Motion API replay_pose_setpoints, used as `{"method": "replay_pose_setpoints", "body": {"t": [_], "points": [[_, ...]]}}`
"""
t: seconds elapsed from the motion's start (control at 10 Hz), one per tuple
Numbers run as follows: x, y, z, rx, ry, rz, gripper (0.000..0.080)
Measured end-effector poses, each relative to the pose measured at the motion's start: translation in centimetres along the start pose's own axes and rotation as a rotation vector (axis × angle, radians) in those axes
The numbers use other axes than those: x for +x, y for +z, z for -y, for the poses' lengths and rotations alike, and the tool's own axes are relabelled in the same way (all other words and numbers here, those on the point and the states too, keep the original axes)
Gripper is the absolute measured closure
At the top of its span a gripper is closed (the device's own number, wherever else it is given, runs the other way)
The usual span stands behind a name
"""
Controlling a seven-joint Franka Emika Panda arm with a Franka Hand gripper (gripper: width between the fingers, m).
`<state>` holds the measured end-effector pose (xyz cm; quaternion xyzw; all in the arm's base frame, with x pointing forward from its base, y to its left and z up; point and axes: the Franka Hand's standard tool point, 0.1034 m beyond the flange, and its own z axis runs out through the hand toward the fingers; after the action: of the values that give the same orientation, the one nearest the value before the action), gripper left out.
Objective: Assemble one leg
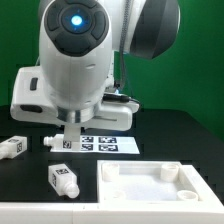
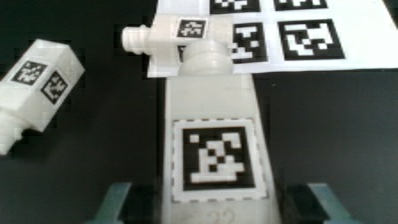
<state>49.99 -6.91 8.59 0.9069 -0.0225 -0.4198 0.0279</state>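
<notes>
In the wrist view a white leg [image 2: 214, 120] with a black-and-white tag lies lengthwise between my gripper's [image 2: 219, 198] fingers [image 2: 121, 200]. The gripper is closed on it. The leg's narrow end points at the marker board [image 2: 267, 35]. A second leg [image 2: 39, 85] lies beside it, and a third [image 2: 151, 42] sits at its narrow end by the board's edge. In the exterior view the gripper [image 1: 70, 135] is low over the table by the marker board [image 1: 105, 144], and the arm hides most of the leg under it.
The large white square panel [image 1: 160, 185] with corner holes lies at the front of the exterior view's right. Loose legs lie at the exterior view's left [image 1: 12, 146] and front left [image 1: 63, 180]. A green backdrop [image 1: 35, 100] stands behind the arm.
</notes>
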Motion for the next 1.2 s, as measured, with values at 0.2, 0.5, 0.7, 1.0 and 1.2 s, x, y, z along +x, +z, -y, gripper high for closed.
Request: {"method": "replay_pose_setpoints", "body": {"t": [0.2, 0.5, 0.7, 1.0, 1.2], "points": [[1.8, -0.5, 1.8, -0.038, -0.013, -0.136, 0.0514], [0.5, -5.6, 6.8, -0.014, -0.003, -0.318, 0.0512], [1.1, -7.1, 7.1, -0.007, -0.017, -0.498, 0.0512], [1.5, -7.5, 7.3, 0.005, -0.022, -0.665, 0.0512], [1.8, -8.3, 9.8, 0.085, 0.014, -0.77, 0.0512]]}}
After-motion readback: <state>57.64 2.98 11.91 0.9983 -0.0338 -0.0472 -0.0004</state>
